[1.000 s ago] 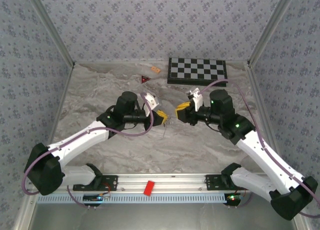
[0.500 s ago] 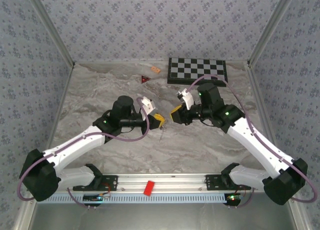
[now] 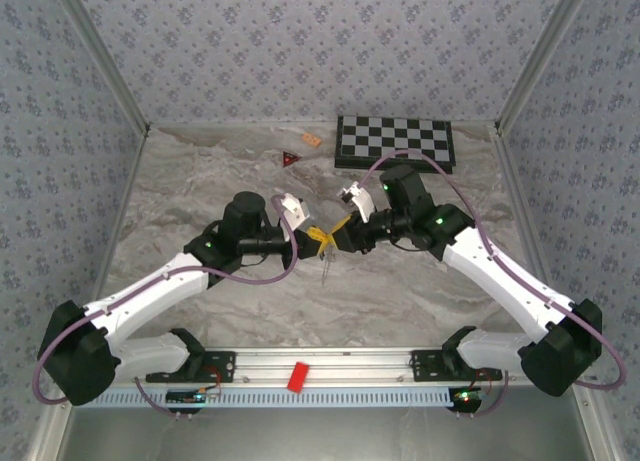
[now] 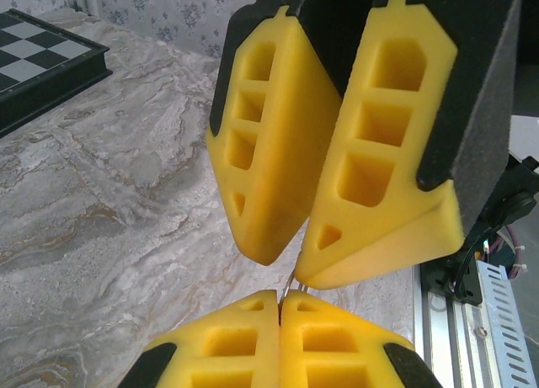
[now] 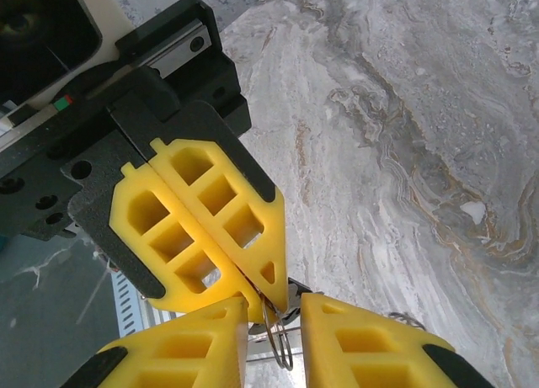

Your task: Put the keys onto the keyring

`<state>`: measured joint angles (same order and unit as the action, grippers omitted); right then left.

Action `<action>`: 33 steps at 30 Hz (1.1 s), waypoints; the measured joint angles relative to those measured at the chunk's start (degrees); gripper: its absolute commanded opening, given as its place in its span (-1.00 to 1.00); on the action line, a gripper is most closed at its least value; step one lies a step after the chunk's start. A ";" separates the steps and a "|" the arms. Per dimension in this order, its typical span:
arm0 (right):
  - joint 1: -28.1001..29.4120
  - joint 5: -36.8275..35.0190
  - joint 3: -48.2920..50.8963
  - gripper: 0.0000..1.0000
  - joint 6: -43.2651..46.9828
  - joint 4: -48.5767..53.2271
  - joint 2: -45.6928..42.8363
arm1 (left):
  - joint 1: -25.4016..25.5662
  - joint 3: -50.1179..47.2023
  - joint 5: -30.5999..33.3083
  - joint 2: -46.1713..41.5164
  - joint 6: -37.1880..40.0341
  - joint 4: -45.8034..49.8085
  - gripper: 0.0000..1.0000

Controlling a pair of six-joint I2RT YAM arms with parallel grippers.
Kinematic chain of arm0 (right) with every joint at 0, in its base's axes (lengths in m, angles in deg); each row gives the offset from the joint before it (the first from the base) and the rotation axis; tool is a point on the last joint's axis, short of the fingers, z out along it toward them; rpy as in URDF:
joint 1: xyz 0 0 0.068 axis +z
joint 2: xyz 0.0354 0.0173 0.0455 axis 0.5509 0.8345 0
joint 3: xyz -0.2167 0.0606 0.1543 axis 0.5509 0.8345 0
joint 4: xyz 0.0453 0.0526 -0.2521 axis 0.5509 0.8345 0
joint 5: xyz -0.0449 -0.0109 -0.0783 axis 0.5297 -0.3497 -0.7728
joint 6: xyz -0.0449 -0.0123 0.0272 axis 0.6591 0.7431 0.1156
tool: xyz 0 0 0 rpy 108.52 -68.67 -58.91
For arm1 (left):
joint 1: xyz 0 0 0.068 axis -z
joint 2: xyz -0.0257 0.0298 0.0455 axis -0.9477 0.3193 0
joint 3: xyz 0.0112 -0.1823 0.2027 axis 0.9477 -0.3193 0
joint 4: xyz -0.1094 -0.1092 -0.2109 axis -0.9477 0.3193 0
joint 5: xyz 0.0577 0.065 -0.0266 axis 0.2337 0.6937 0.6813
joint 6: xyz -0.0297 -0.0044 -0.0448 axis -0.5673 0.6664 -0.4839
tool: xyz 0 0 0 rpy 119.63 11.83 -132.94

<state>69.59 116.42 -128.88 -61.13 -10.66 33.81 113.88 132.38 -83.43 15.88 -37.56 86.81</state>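
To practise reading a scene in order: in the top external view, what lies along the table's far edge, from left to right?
red triangle → orange chip → chessboard

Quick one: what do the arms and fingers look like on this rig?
Left arm and right arm: white link shells, black joint housings, a mauve cable running along each, a small green light on each. Fingers: yellow wedges with rectangular pockets moulded in, tapering to blunt tips, on black backing.

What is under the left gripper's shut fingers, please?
A thin wire keyring hangs from the left gripper, between the right gripper's fingers; its pinched top is covered.
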 measured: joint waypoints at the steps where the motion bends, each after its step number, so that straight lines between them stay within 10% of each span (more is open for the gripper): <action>1: 0.00 0.00 0.00 -0.58 0.11 0.04 0.02 | 0.00 -0.04 0.00 0.00 0.02 0.00 -1.00; 30: 0.48 1.38 3.21 -1.00 2.73 -1.18 -0.04 | -0.13 -0.90 0.44 -0.63 -0.09 0.22 -1.00; 33: 0.52 1.51 3.98 -1.00 2.80 -2.93 -0.79 | -0.13 -1.01 0.87 -1.51 -0.24 0.22 -0.71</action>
<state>70.12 117.92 -124.90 -58.34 -13.59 33.02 113.75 131.38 -82.55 14.38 -37.80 87.03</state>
